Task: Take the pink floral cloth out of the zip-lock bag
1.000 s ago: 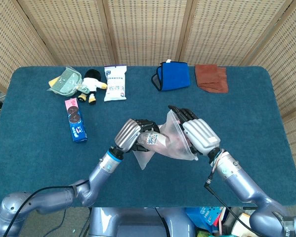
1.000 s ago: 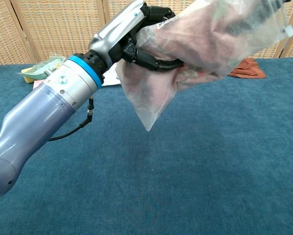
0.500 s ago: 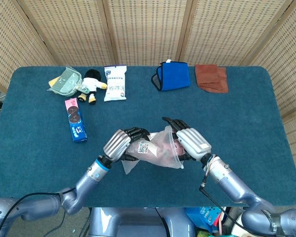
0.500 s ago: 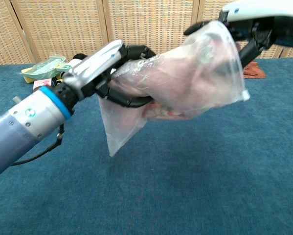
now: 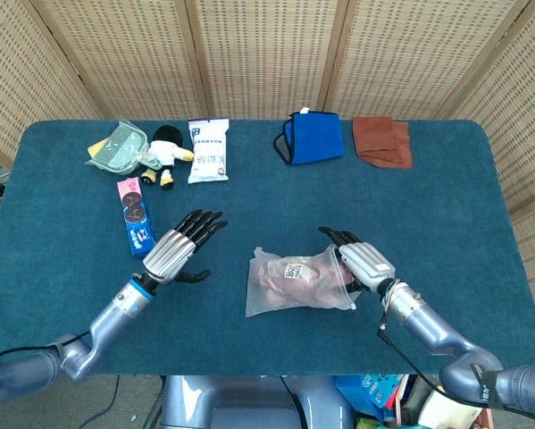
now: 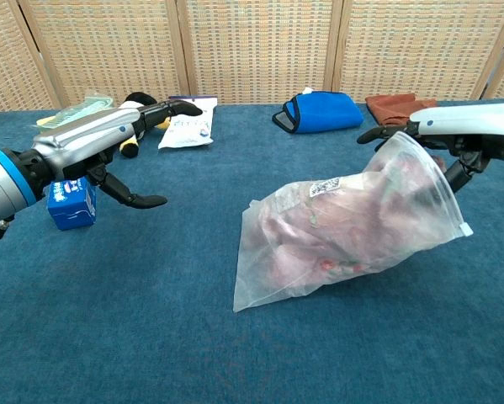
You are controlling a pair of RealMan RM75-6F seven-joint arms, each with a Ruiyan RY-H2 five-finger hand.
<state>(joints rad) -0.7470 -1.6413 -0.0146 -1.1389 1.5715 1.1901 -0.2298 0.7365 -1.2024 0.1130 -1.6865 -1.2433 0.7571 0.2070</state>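
The clear zip-lock bag lies on the blue table, its bottom corner toward me and its zip end raised at the right. The pink floral cloth is bunched inside it. My right hand holds the bag's zip end, with fingers on both sides of the plastic. My left hand hovers open to the left of the bag, fingers stretched out, touching nothing.
Along the far edge lie a blue pouch, a brown cloth, a white packet, a plush toy and a green item. A cookie box lies beside my left hand.
The bag has come down from mid-air onto the table. My left hand let go of it and drew away to the left, opening. My right hand lowered, still holding the zip end.
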